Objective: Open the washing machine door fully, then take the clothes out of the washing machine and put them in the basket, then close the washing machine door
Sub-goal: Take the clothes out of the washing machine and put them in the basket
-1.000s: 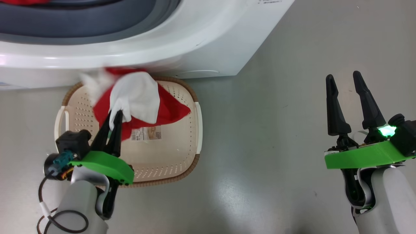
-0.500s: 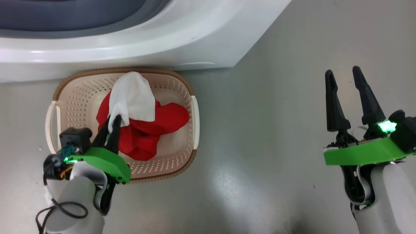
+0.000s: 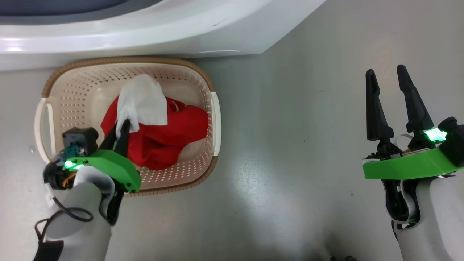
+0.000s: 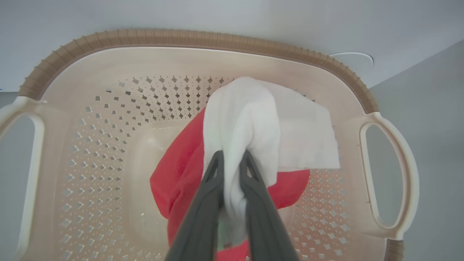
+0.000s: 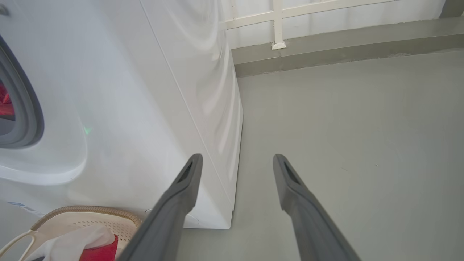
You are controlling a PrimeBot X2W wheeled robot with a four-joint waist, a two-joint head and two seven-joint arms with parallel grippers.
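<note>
1. The washing machine point(image 3: 152, 32) is cut off at the top of the head view. I get only its lower white front and a sliver of the grey ring point(image 5: 34, 108). In the right wrist view a scrap of red shows behind that ring at the frame's edge, and I cannot tell what it is.
2. My left arm point(image 3: 83, 217) covers the near left corner of the basket point(image 3: 127, 59), and the heap inside hides most of its bottom.
3. The clothes point(image 3: 163, 145) are a crumpled bright red bundle with a white cloth point(image 4: 253, 116) draped over the top. I cannot make out how many pieces there are, or any lettering.
4. They lie inside the basket, toward its middle and right side. The basket stands on the grey floor point(image 3: 290, 145) just in front of the machine's base.
5. My left end effector point(image 4: 232, 156) is nearly closed, its two dark fingers pinching a fold of the white cloth — from the pinch the cloth drapes away over the red fabric toward the basket's far wall.
6. My right end effector point(image 3: 385, 72) is spread wide and holds nothing — it hangs over bare floor, well apart from basket and clothes.
</note>
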